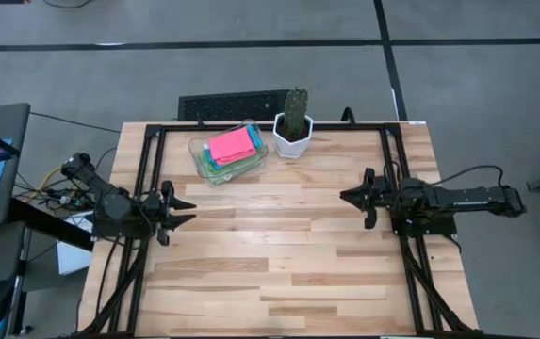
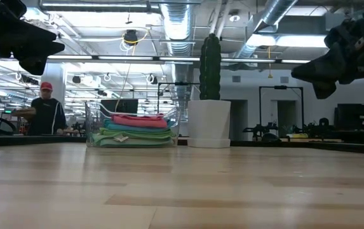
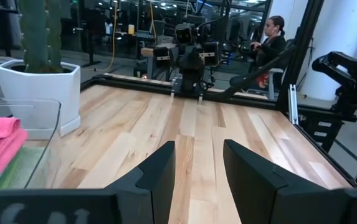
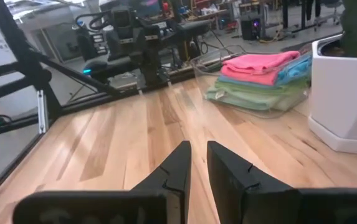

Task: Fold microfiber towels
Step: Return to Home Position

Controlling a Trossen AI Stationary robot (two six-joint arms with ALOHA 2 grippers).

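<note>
The microfiber towels lie folded in a stack inside a clear plastic tray at the table's far middle. A hot pink one is on top, with cyan and green ones under it. My left gripper hangs level above the table's left side, open, with nothing between its fingers. My right gripper hangs level above the right side and faces the left one. Its fingers stand a narrow gap apart and hold nothing. Both are well short of the tray.
A cactus in a white pot stands just right of the tray. Bare wood spans the table between and in front of the grippers. Black frame rails run along both sides. People show in the room beyond.
</note>
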